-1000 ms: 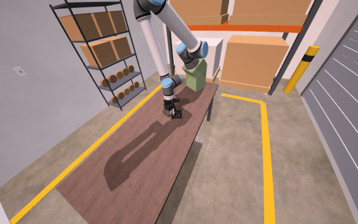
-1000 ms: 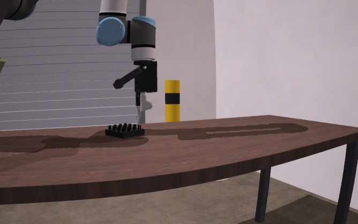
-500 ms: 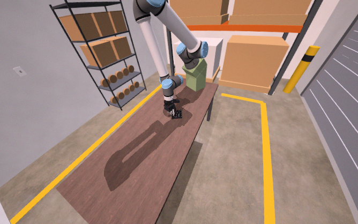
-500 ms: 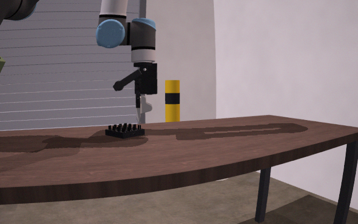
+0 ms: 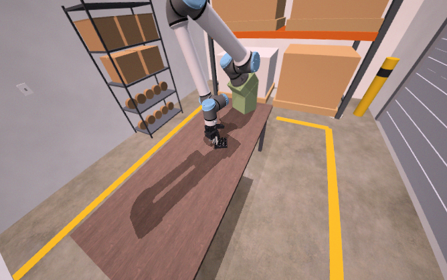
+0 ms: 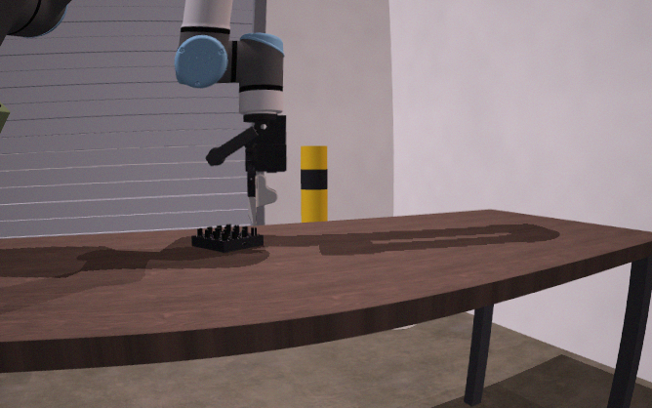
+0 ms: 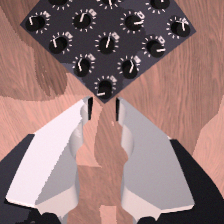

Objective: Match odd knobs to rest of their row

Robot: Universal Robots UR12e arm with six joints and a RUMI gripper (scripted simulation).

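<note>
Evidently released, with gripper (image 5: 214,143) (image 6: 253,224) (image 7: 104,99) tips narrowly parted around nothing. Find box (image 5: 221,147) (image 6: 225,245) (image 7: 142,60) flat on table (image 5: 201,214) (image 6: 342,288) (image 7: 205,65), just beside the tips. Expect small, stiff, possibly slippery knobs; pinch opposite sides, centred, pressing lightly. Treat marks as barely legible.
</note>
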